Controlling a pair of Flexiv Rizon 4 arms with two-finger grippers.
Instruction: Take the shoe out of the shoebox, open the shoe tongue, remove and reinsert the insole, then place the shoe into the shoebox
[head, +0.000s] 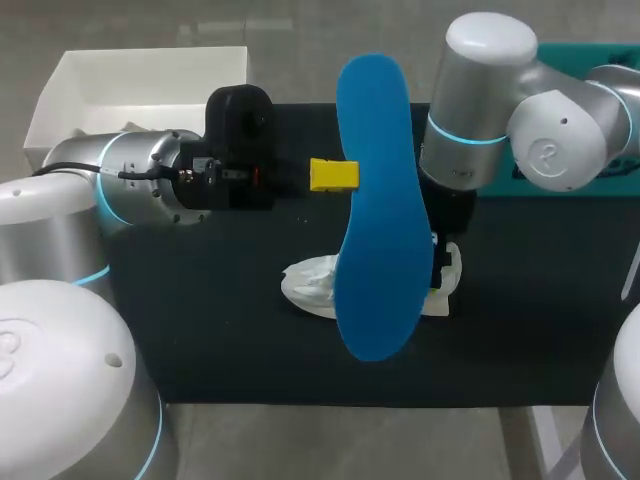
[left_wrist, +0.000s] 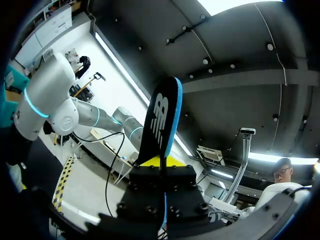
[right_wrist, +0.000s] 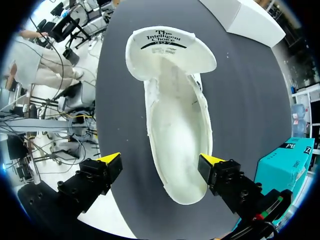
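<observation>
My left gripper (head: 333, 174) is shut on a long blue insole (head: 375, 210) and holds it up above the table's middle. In the left wrist view the insole (left_wrist: 161, 120) stands edge-on, dark face showing, pinched between the yellow tips (left_wrist: 161, 161). A white shoe (head: 315, 285) lies on the black mat, partly hidden behind the insole. My right arm (head: 480, 110) points down over it. In the right wrist view the shoe (right_wrist: 177, 135) shows its bare inside with the tongue (right_wrist: 170, 45) folded forward. My right gripper (right_wrist: 161, 162) is open, astride the heel end.
The white shoebox (head: 150, 85) stands open at the back left of the black mat (head: 230, 340) and also shows as the shoebox (right_wrist: 255, 17) past the shoe's toe. A teal box (head: 590, 120) sits at the back right, close to my right arm.
</observation>
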